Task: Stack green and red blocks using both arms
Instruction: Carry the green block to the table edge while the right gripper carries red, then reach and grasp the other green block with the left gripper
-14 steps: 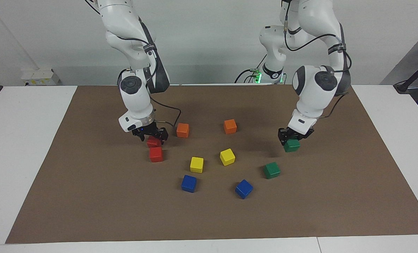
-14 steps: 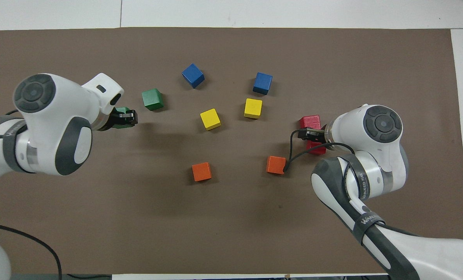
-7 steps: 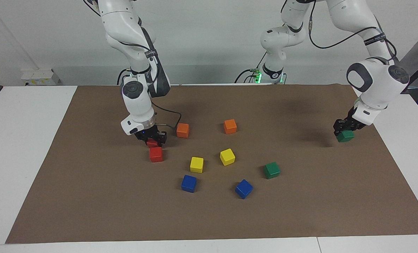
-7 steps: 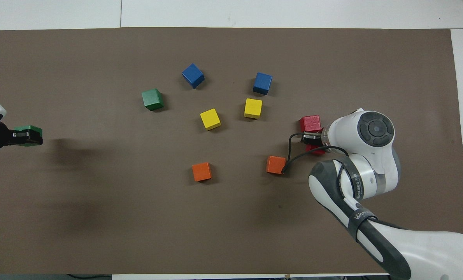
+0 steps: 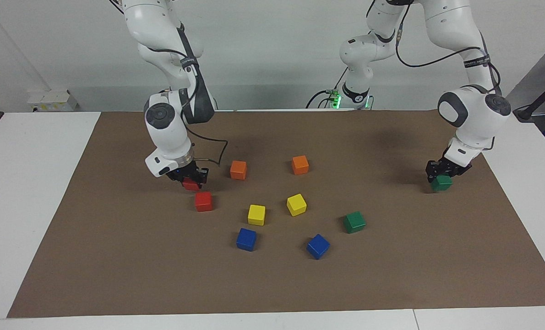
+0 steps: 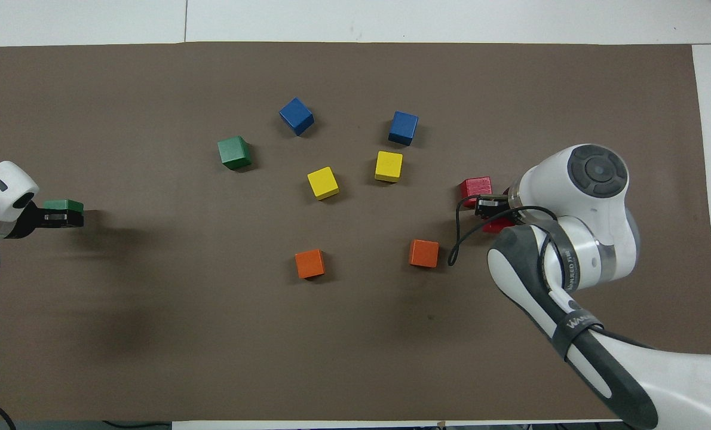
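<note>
My right gripper [image 5: 188, 177] is shut on a red block [image 5: 191, 185] and holds it just above the brown mat, beside the other red block [image 5: 204, 201], which lies on the mat. In the overhead view the right gripper [image 6: 488, 207] and its held red block [image 6: 500, 226] sit next to the lying red block [image 6: 475, 187]. My left gripper [image 5: 442, 174] is shut on a green block [image 5: 441, 184], low over the mat near the left arm's end. It also shows in the overhead view [image 6: 57, 216] with that green block [image 6: 63, 206]. The second green block [image 5: 354, 222] [image 6: 234, 152] lies apart on the mat.
Two orange cubes [image 5: 238, 169] [image 5: 300, 164], two yellow cubes [image 5: 256, 214] [image 5: 296, 204] and two blue cubes [image 5: 246, 239] [image 5: 318, 246] lie in the middle of the brown mat [image 5: 117, 275]. White table borders the mat.
My left gripper carried its green block from beside the other green block to the mat's left-arm end and lowered it slightly. My right gripper shifted its red block slightly toward the right arm's end.
</note>
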Action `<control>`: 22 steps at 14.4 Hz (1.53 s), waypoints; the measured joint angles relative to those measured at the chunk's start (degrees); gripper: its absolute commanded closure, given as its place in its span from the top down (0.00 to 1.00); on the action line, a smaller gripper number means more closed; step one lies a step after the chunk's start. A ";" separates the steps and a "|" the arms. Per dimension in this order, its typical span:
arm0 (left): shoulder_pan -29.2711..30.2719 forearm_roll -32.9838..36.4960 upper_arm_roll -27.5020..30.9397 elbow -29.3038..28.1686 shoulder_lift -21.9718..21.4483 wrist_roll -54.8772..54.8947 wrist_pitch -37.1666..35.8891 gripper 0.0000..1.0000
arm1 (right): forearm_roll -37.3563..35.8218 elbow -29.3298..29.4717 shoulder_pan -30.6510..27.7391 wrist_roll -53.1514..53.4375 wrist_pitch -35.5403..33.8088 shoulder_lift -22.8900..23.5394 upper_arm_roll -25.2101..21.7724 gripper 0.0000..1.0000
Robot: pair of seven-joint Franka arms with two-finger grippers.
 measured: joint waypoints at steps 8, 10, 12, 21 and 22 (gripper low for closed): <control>0.90 -2.41 0.29 0.00 2.41 0.86 2.29 1.00 | -0.06 3.33 -9.26 -19.48 3.21 2.41 -0.32 0.00; 0.89 -2.41 0.21 0.04 2.43 1.36 2.32 1.00 | -0.07 3.19 -9.77 -21.21 4.06 3.29 -0.32 0.00; 0.82 -2.42 0.09 0.80 2.40 2.09 1.31 1.00 | -0.07 2.44 -10.02 -21.76 5.61 3.98 -0.32 0.00; -10.45 -2.57 -1.03 20.77 1.85 -18.16 -19.07 1.00 | -0.07 -4.83 -12.34 -22.59 13.14 4.51 -0.35 0.00; -14.13 -2.57 -1.17 21.03 1.98 -24.14 -19.04 1.00 | -0.07 -5.60 -12.64 -23.01 14.16 4.54 -0.35 0.00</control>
